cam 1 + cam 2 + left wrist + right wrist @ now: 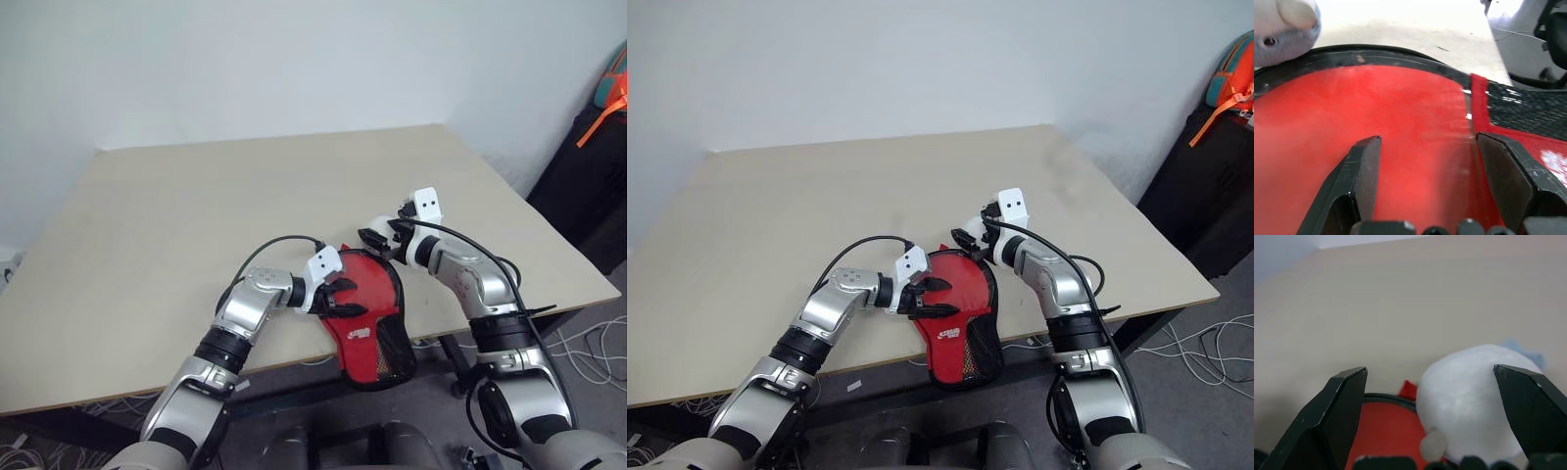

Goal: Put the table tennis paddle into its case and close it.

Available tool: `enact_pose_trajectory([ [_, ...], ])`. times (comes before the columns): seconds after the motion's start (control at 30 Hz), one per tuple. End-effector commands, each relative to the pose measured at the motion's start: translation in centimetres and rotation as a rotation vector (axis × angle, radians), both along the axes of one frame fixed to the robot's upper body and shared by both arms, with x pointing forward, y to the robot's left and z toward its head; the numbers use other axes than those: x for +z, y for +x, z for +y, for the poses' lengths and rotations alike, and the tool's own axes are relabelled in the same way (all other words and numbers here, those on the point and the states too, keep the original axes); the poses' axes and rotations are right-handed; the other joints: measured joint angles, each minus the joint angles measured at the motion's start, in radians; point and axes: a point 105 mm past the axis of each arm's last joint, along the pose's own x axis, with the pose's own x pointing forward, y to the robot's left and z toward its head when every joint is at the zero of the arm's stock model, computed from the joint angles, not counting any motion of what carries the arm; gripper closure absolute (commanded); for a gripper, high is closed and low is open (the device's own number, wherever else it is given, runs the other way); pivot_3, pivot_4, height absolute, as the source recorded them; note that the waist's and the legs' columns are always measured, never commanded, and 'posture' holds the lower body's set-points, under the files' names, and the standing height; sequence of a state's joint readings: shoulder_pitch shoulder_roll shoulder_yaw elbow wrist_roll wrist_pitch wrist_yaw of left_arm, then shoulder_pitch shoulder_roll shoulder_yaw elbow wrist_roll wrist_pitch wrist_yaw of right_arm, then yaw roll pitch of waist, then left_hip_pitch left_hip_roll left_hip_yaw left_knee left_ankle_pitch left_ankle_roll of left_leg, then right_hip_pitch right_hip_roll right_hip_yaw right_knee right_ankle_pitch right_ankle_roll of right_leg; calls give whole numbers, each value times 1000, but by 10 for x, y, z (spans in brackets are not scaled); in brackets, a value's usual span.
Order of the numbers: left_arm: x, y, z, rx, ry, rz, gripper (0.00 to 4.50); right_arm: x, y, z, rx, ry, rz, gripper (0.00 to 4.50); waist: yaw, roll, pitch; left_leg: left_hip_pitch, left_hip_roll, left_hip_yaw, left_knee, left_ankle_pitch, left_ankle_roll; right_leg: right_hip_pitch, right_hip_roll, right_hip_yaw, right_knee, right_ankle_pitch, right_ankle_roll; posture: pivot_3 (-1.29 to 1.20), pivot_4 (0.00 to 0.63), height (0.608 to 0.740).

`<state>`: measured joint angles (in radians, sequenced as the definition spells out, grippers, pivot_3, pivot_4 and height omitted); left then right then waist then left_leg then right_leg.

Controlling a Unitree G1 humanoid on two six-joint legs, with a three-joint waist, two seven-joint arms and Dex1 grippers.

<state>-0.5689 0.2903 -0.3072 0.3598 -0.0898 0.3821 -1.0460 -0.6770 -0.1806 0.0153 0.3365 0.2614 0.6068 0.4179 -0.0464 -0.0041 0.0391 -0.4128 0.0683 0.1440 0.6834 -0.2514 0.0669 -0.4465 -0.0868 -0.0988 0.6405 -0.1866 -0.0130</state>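
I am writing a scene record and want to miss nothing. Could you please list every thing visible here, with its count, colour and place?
case: one, red with black edging, mesh and a small white logo, at the table's near edge, its narrow end hanging over the edge.
table: one, light tan top, in front of a pale wall.
cables: several, white, on the grey floor at the right.
bag: one, orange and teal, on a dark object at the far right.
left gripper: one, black fingers, open, over the case's red face.
right gripper: one, black fingers, open, at the case's far edge.
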Motion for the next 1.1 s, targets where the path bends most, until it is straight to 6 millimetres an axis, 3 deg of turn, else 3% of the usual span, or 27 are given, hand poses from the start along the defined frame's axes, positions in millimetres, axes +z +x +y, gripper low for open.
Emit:
enact_pose_trajectory([
  [0.03,-1,0,0,18,5,-1,1189,15,11,2,-17,-12,-55,34,0,0,0,0,0,0,0,0,0,0,0,0,0,0,0,0,0,724],
  [0.43,0,0,1,60,-14,-2,1189,-17,28,-2,-121,-123,4,34,0,0,0,1,0,2,0,0,0,0,0,1,1,0,0,0,0,724],
  [0.7,0,-1,2,79,-19,4,1189,-10,42,-22,-252,-172,-75,34,-1,0,0,1,0,3,0,0,-1,0,0,2,1,0,0,0,0,724],
  [0.97,1,1,2,92,-29,5,1189,-28,40,-24,-259,-197,20,34,0,1,0,1,0,3,0,1,-1,0,0,2,1,0,0,0,0,724],
  [1.1,1,1,1,96,-28,2,1189,-26,38,-18,-248,-174,24,878,0,1,0,1,0,3,0,1,-1,0,0,2,1,0,0,0,0,724],
])
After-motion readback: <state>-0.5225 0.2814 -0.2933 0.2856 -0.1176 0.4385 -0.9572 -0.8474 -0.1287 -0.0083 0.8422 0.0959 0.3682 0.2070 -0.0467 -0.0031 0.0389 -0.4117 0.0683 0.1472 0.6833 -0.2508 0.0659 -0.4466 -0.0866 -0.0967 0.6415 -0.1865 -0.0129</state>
